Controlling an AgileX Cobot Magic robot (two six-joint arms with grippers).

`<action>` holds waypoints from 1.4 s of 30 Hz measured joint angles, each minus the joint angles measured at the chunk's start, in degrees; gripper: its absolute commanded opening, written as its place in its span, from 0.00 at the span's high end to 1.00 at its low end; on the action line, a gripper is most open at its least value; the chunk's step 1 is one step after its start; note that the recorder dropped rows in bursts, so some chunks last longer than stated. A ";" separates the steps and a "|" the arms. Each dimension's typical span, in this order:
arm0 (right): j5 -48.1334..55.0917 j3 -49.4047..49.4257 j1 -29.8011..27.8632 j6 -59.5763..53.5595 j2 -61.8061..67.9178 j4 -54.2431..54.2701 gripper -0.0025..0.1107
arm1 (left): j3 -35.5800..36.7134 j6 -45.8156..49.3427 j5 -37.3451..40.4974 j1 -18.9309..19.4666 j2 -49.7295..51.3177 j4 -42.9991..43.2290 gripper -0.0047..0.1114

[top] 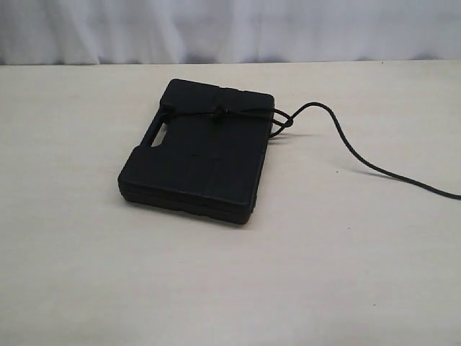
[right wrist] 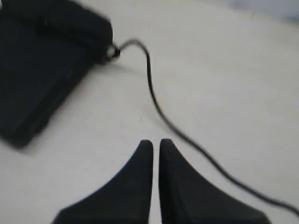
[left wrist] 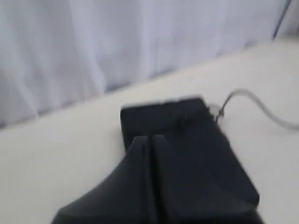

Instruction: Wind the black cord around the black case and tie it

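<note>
The black case [top: 198, 151] lies flat on the table's middle, its cut-out handle toward the left. The black cord [top: 360, 155] runs across the case's far end with a small knot on top, loops at the case's right edge, then trails off over the table to the right. Neither gripper shows in the exterior view. In the left wrist view the left gripper [left wrist: 149, 140] is shut and empty, above the case [left wrist: 187, 140]. In the right wrist view the right gripper [right wrist: 152, 143] is shut and empty over bare table, with the cord [right wrist: 154, 98] passing beside it and the case [right wrist: 42, 56] farther off.
A pale wooden table [top: 108, 274] spreads on all sides of the case. A white curtain [top: 230, 29] hangs behind the table's far edge.
</note>
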 measured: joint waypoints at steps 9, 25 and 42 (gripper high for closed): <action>-29.46 26.92 0.00 -0.22 -26.46 0.31 0.94 | 17.03 0.10 -34.34 -0.22 -9.01 13.28 0.96; -31.35 40.06 0.00 -0.22 -39.74 -0.14 0.94 | 31.24 0.10 -37.64 -0.22 -19.50 9.10 0.96; -23.62 43.21 -2.37 -0.22 -44.44 -0.25 0.94 | 32.79 0.10 -4.53 7.07 -38.34 -6.85 0.96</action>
